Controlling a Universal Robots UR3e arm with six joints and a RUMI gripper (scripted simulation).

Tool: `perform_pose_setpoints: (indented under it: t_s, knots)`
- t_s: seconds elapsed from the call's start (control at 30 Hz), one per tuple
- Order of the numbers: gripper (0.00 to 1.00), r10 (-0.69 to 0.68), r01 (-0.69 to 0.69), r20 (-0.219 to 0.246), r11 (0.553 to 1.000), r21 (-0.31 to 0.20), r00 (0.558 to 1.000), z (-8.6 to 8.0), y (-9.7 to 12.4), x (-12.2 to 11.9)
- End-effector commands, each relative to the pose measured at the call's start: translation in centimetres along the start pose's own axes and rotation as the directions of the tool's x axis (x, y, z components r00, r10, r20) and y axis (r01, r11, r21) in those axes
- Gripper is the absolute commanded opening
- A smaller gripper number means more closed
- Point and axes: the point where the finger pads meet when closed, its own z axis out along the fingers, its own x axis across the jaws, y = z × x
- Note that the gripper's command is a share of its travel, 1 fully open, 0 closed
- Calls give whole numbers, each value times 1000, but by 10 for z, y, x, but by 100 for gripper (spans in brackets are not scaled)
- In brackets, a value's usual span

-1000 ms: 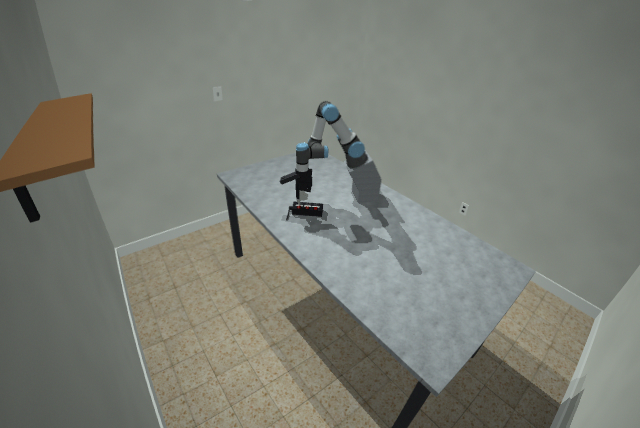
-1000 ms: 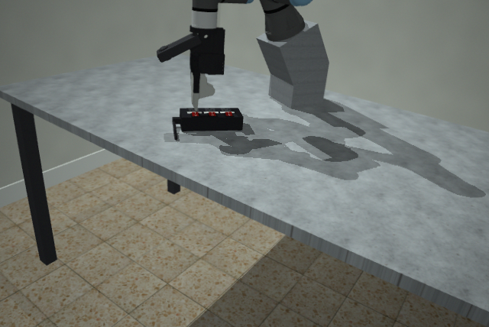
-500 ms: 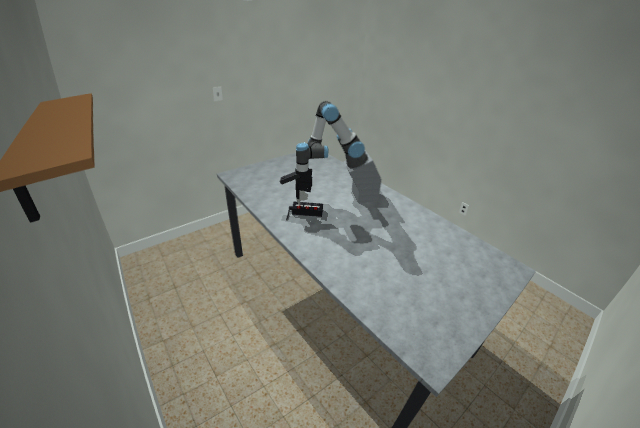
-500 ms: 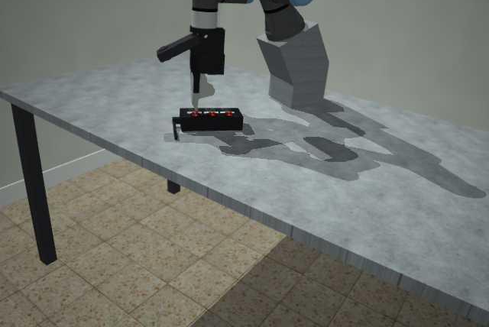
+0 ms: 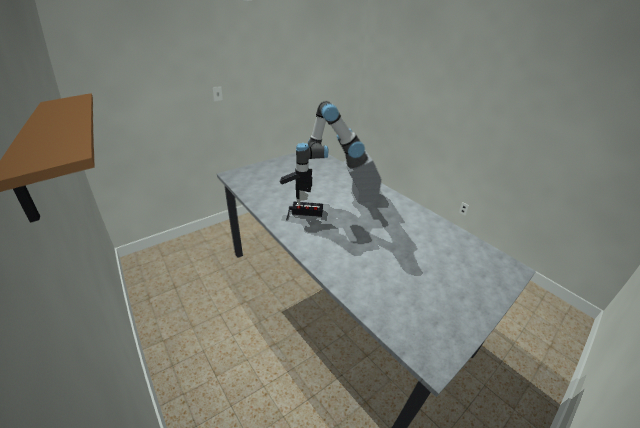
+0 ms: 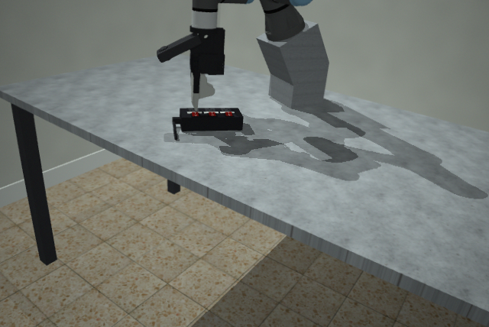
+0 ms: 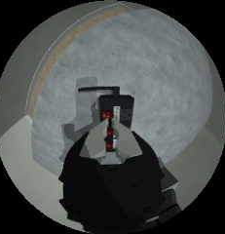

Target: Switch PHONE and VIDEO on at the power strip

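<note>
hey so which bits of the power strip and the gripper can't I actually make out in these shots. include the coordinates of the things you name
- Switch labels on the power strip [image 5: 308,212] [image 6: 212,123] [image 7: 117,99]: too small in the top and exterior views, blurred in the wrist view.
- Which red switches are on: too small in the exterior view, partly covered by the gripper [image 5: 298,202] [image 6: 195,109] [image 7: 109,118] in the wrist view.
- Whether the fingertips touch a switch: too small to tell in the exterior view.

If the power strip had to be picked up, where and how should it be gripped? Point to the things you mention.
Probably across the middle of the power strip's [image 5: 307,212] [image 6: 212,123] [image 7: 117,100] narrow width, from above: its body is long, lies flat with switches up, and the cord leaves one end.
</note>
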Motion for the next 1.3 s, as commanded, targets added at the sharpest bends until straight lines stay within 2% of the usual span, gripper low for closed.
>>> perform_pose_setpoints:
  t_s: [0.0,1.27]
  knots:
    - [0,-1,1,1,1000,1,1000,1,0,0]
    - [0,-1,1,1,1000,1,1000,9,-1,0]
